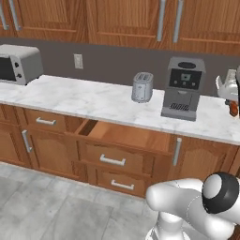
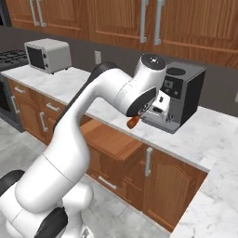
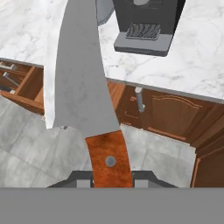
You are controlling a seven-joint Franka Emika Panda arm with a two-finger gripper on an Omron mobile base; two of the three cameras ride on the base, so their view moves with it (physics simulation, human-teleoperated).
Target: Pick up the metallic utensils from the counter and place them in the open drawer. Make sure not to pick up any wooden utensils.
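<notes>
Gripper (image 3: 111, 177) clenched on the reddish-brown handle of the knife (image 3: 81, 74), held in front of the counter (image 2: 204, 135) near the coffee machine (image 2: 179, 95), right of the open drawer (image 2: 109, 139).

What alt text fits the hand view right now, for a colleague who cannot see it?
The hand grips a grey-bladed knife by its reddish-brown handle. Behind it are the marble counter, a coffee machine and the open drawer.

Toaster oven (image 1: 18, 63) far left, silver toaster (image 1: 142, 87) beside grey coffee machine (image 1: 183, 88), wall outlet (image 1: 78, 61) behind.
</notes>
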